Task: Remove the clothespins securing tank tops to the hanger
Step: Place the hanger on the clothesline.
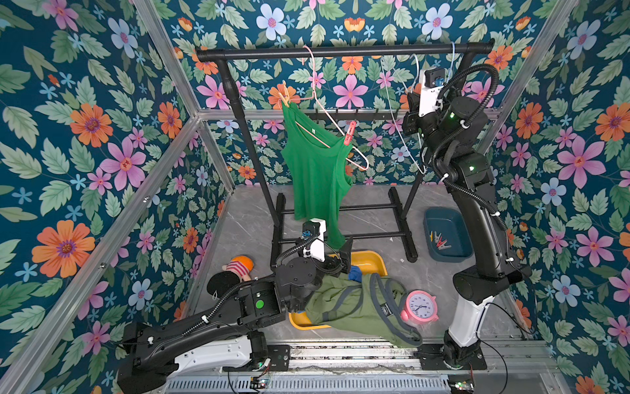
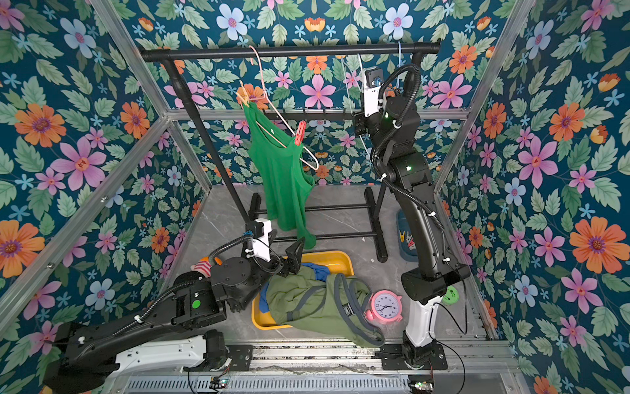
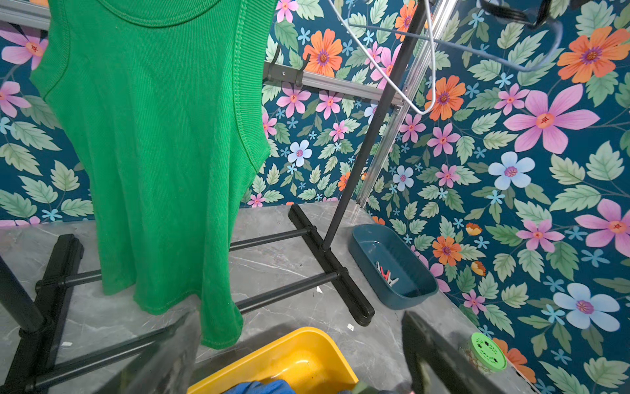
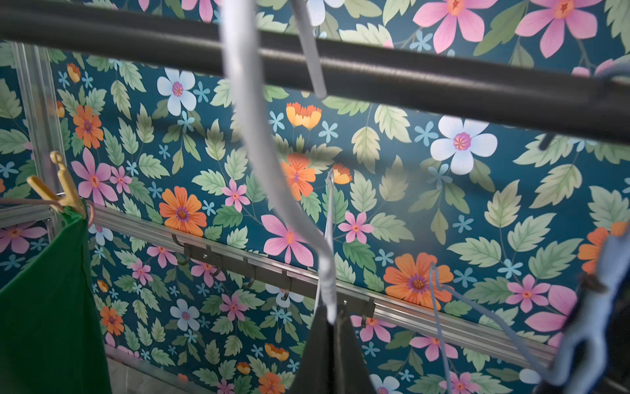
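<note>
two clothespins hold the green tank top point(image 1: 317, 177) on the tilted pink hanger point(image 1: 365, 163), one on each shoulder strap: the red clothespin point(image 1: 350, 133) and the yellow clothespin point(image 4: 70, 191). your right pincer point(image 4: 330, 317) is pressed together up by the rail point(image 1: 341, 52), its tips at a bare white hanger point(image 4: 245, 102); i can't tell whether it nips it. your left pincer point(image 3: 300, 327) is spread wide and empty, well above the yellow bin point(image 1: 371, 262). i'd take the red clothespin next with the right arm. spread the pincer, come in on the tail ends rather than the biting end, squeeze fully, then draw off along its length so the strap isn't dragged. that hanger looks free to swing, so approach slowly, then drop the pin in the blue bin point(image 1: 431, 218).
</note>
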Controlling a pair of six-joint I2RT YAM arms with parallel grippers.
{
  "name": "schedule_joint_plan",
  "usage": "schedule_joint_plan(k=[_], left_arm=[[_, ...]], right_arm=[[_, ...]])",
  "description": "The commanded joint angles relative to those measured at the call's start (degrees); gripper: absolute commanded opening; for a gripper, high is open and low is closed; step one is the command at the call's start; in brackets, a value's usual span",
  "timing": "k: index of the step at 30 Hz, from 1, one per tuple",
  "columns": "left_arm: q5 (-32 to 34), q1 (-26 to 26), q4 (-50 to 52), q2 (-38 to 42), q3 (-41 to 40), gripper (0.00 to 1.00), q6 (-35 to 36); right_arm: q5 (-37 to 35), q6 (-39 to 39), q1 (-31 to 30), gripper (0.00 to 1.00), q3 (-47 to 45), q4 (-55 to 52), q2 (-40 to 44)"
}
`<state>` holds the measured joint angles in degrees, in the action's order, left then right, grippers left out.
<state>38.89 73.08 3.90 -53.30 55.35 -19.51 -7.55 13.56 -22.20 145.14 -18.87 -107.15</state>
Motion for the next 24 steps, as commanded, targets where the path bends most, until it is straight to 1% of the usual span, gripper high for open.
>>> schedule_joint_plan(k=[1, 2, 4, 6, 9, 12, 15, 19, 24], left_arm=[[1.1, 0.0, -1.8, -0.5, 0.3, 0.94, 0.7], [1.1, 0.0, -1.9, -0.6, 0.2, 0.94, 0.7], [1.1, 0.0, -1.8, -1.0, 0.3, 0.94, 0.7], [0.9, 0.0, -1.8, -1.3, 0.5, 0.94, 0.7], [0.6, 0.0, -2.3, -1.4, 0.3, 0.95, 0.8], [0.6, 0.0, -2.4, -1.6, 0.2, 0.95, 0.7], [0.6, 0.0, -2.3, -1.8, 0.2, 0.95, 0.5], [0.9, 0.0, -2.5, -1.9, 0.3, 0.95, 0.4], [1.4, -0.1, -2.7, -2.3, 1.0, 0.95, 1.2]], right_arm=[[2.3, -0.6, -0.1, 0.00, -1.9, 5.9, 1.8], [2.3, -0.6, -0.1, 0.00, -2.5, 6.7, 2.3], [2.2, -0.3, -0.1, 0.00, -0.7, 5.8, 1.5], [1.8, 0.7, 0.0, 0.00, 4.9, 2.5, -1.5], [1.2, 1.8, 0.0, 0.00, 9.6, 1.0, -5.2], [0.8, 1.6, 0.2, 0.00, 9.3, 3.6, -6.2], [1.3, -0.5, 0.9, 0.00, 9.8, 5.1, -7.3], [2.3, -2.8, 2.0, 0.00, 11.9, 5.2, -9.1], [2.9, -3.2, 2.5, 0.00, 11.9, 6.2, -9.5]])
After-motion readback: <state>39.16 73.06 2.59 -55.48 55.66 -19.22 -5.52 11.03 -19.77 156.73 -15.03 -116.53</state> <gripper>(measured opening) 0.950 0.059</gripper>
